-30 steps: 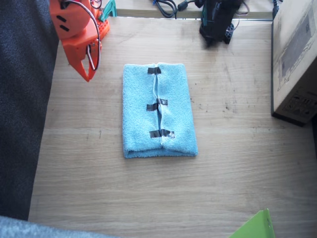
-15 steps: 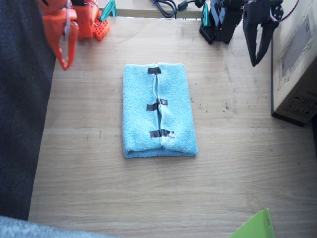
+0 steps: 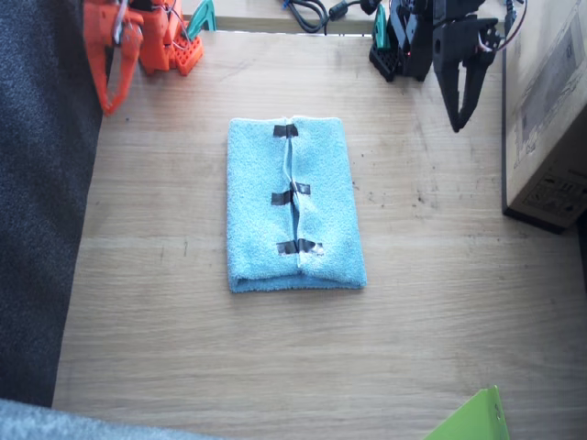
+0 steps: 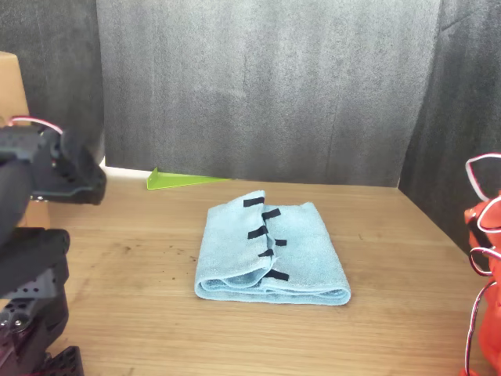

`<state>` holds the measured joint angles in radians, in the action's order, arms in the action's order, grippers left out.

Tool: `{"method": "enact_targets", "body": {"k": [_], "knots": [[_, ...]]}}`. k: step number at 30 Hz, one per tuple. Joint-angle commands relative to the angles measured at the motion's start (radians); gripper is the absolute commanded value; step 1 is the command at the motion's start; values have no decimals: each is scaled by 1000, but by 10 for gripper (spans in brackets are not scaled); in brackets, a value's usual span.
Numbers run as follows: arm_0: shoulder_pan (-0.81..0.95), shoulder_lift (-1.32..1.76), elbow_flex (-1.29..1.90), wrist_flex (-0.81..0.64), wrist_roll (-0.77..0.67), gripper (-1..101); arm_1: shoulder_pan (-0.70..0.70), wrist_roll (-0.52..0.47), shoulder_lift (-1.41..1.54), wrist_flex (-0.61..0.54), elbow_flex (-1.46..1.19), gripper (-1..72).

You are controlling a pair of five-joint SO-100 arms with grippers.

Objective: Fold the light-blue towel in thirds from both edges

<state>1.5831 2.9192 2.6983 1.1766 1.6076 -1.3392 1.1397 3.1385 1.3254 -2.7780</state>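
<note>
1. Fixed view, surface: a pale wooden desk (image 3: 440,302) carries the work. A dark fabric backdrop (image 3: 41,229) runs along its left side, a cardboard box (image 3: 546,110) stands at the right edge, and a lime-green sheet corner (image 3: 472,420) pokes in at the near edge.
2. Fixed view, right gripper (image 3: 108,103): orange, hanging at the far left corner of the desk, tips pointing down. Its fingers sit pressed together, holding nothing and touching nothing.
3. Fixed view, left gripper (image 3: 457,119): black, hanging near the far right corner, just beside the box. The fingers taper to one point, closed on nothing.
4. Fixed view, task item: the light-blue towel (image 3: 293,206) lies flat at mid-desk, both flaps folded in. The edges (image 3: 293,192) meet along a centre seam marked by black tape strips. The towel lies between the two grippers and well apart from each.
5. Front view: the towel (image 4: 270,251) shows as a layered stack with rounded folds at its near end. The black left arm (image 4: 35,235) fills the near left, blurred; the orange right arm (image 4: 485,258) shows at the right edge. Neither gripper's tips appear here, so their state cannot be told from this view.
</note>
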Motion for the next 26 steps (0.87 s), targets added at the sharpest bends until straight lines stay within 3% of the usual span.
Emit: {"method": "enact_targets", "body": {"k": [1,16,26], "knots": [[18,259,64,84,14,38,-8,44,11,-11,-3,0],[-5,258,107,57,0,53,12,202,11,-61,-11,0],[3,258,107,57,-8,59,34,233,11,-63,-12,0]]}}
